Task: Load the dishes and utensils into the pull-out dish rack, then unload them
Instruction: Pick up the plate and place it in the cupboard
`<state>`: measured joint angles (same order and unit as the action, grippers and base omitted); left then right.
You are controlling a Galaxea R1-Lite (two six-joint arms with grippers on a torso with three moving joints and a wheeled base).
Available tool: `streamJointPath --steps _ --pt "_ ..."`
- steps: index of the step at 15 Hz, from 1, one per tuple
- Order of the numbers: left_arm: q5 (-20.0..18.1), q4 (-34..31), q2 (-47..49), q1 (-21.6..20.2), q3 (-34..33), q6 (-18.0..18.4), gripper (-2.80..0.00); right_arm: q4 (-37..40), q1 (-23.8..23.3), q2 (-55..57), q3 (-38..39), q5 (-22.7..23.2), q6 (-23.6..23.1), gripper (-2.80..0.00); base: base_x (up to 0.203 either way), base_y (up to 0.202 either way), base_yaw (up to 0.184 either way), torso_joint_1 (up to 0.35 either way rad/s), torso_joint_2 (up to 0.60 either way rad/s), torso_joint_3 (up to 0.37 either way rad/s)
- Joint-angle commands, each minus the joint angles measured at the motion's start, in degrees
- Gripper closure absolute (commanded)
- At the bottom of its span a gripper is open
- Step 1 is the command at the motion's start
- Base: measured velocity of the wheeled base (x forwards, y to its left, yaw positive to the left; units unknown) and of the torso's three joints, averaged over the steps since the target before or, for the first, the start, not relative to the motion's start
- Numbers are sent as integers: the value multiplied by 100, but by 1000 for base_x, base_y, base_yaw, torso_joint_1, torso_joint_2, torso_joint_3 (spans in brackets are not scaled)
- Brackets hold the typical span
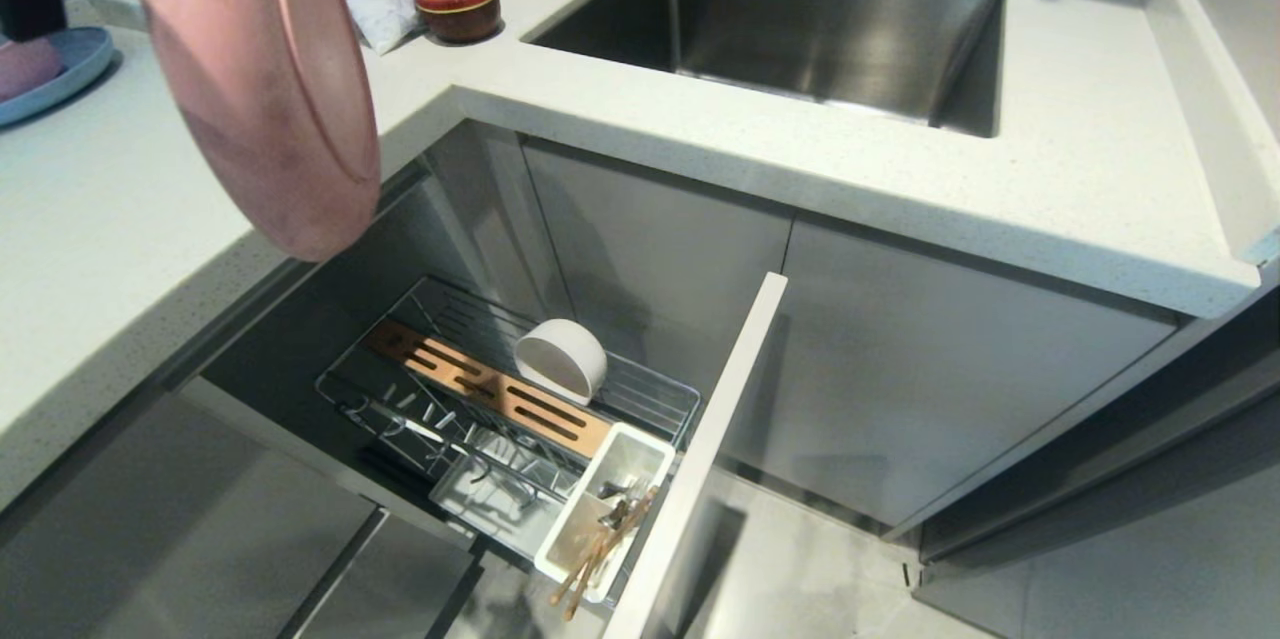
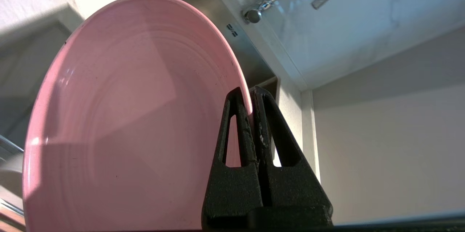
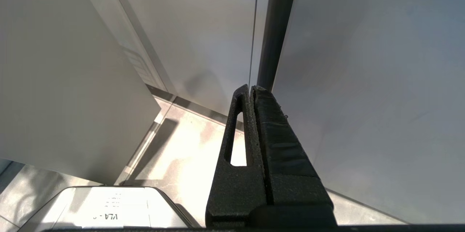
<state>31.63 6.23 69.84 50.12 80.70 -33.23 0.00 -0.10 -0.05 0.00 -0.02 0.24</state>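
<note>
Pink plate (image 1: 262, 79) is being held on edge above the counter (image 1: 120, 219) corner, pinched at the rim by the left claw (image 2: 250, 105). A thin rim grip is being relied on: slipping is likely, or clipping the counter edge before the dish rack (image 1: 520, 409), where bowl (image 1: 562, 359) and chopsticks (image 1: 600, 549) are sitting. Right claw (image 3: 250, 90) is being kept closed, empty, parked low by the cabinet.

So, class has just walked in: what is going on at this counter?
The left gripper has its jaws shut on the rim of the pink plate, held on edge in the air above the counter. Below, the rack is pulled out with the bowl in it, and chopsticks in its cutlery tray. The right gripper hangs shut, idle.
</note>
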Motion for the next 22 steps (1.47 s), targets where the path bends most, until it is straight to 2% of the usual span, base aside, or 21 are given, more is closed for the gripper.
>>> streamJointPath --steps 1,4,7,8,11,13,15,19,22 --pt "255 590 478 218 -193 -150 0 0 1 -21 9 2 2 0 0 0 0 0 0 0" --pt "830 1351 583 357 -1067 -389 0 0 1 -21 9 2 2 0 0 0 0 0 0 0" --pt "1154 1639 476 374 -1797 -1035 0 0 1 -21 9 2 2 0 0 0 0 0 0 0" --pt "1255 1650 439 375 -2146 -1345 0 0 1 -21 9 2 2 0 0 0 0 0 0 0" --pt "1598 1656 405 359 -3011 -2585 0 0 1 -21 9 2 2 0 0 0 0 0 0 0" --pt "1806 1603 442 312 -3151 -3372 0 0 1 -21 9 -1 2 0 0 0 0 0 0 0" --pt "1869 1602 475 84 -3193 -3688 0 0 1 -21 9 2 2 0 0 0 0 0 0 0" --pt "1894 1604 529 -347 -3376 -4687 0 0 1 -21 9 2 2 0 0 0 0 0 0 0" --pt "1886 1647 785 -469 -3651 -5230 0 0 1 -21 9 2 2 0 0 0 0 0 0 0"
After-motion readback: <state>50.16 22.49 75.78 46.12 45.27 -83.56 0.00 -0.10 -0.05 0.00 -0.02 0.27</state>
